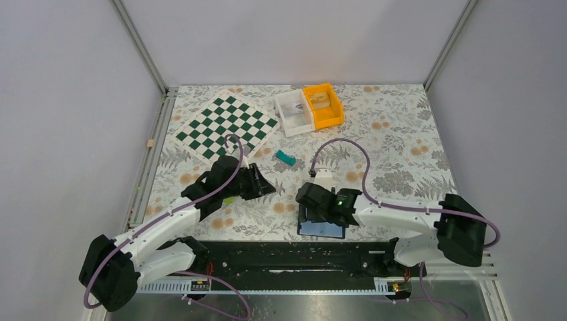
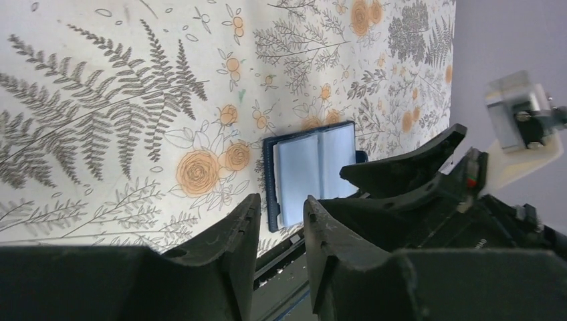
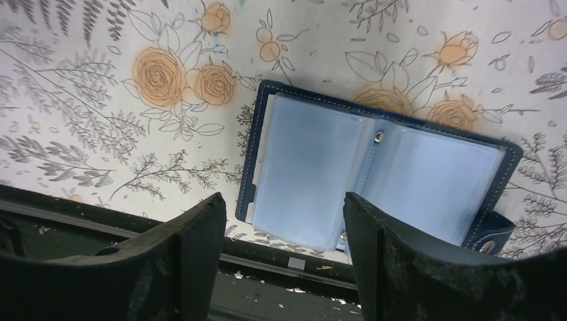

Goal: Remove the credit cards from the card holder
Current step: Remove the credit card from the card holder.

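The card holder (image 1: 322, 229) lies open and flat on the floral cloth at the table's near edge, a navy bifold with a snap tab (image 3: 491, 235). Pale blue leaves (image 3: 314, 167) fill both halves, and I cannot tell the credit cards from the sleeves. A whitish edge (image 3: 263, 144) shows at the left of the stack. My right gripper (image 3: 284, 207) hangs open just over the holder's near-left part, nothing between its fingers (image 1: 311, 208). My left gripper (image 2: 282, 207) is open with a narrow gap and holds nothing. It stands to the holder's (image 2: 314, 167) left (image 1: 266, 187).
A teal block (image 1: 286, 158) lies behind the grippers, and a small green piece (image 1: 229, 200) sits beside the left arm. A chessboard (image 1: 226, 126), a white bin (image 1: 294, 112) and an orange bin (image 1: 323, 105) stand at the back. A black rail (image 1: 301, 257) runs along the near edge.
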You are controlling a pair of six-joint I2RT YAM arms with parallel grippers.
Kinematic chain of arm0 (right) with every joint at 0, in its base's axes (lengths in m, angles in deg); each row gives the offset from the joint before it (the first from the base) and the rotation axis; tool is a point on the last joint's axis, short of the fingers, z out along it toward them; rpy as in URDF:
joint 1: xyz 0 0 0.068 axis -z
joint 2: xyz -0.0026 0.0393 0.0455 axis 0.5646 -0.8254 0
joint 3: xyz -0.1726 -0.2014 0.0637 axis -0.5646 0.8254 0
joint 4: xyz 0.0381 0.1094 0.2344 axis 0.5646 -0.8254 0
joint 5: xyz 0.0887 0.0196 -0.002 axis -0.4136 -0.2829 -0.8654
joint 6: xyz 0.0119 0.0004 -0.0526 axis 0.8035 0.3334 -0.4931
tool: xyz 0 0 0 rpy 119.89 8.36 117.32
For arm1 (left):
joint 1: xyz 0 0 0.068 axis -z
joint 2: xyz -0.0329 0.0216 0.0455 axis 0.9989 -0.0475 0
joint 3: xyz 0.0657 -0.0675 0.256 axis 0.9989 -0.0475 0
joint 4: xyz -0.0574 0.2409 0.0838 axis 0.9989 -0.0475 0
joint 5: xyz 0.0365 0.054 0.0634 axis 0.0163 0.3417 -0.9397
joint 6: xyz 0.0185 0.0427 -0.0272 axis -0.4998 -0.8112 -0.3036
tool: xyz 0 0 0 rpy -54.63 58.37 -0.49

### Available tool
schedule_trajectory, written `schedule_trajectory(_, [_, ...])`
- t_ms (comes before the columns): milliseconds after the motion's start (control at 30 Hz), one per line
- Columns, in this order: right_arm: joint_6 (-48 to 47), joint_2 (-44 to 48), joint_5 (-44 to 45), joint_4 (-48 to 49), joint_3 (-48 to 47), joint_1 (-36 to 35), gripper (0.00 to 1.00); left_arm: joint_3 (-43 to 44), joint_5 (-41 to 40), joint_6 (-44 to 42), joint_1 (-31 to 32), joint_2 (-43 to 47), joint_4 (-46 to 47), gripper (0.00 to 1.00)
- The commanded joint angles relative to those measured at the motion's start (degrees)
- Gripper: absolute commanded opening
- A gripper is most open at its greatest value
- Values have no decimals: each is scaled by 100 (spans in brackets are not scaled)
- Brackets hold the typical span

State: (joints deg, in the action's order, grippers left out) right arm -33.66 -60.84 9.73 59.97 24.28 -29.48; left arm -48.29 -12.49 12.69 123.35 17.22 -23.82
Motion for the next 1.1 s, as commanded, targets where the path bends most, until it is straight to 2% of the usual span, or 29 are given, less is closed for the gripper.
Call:
schedule_trajectory(0, [239, -645, 267, -519, -520, -238, 73, -118, -226, -375, -94, 344, -411, 31])
schedule_trajectory(167, [253, -1356, 377, -999, -1052, -362, 74, -196, -92, -466, -177, 442, -485, 31])
schedule_trajectory(333, [281, -1732, 346, -1089, -1123, -373, 72, -290, 22, -493, -243, 497, -408, 31])
schedule_trajectory(600, [256, -1791, 348, -998, -978, -373, 66, -301, 105, -495, -259, 452, -330, 31])
schedule_trajectory(1067, [319, -1897, 185, -695, -684, -375, 64, -361, 173, -380, -259, 442, -212, 31])
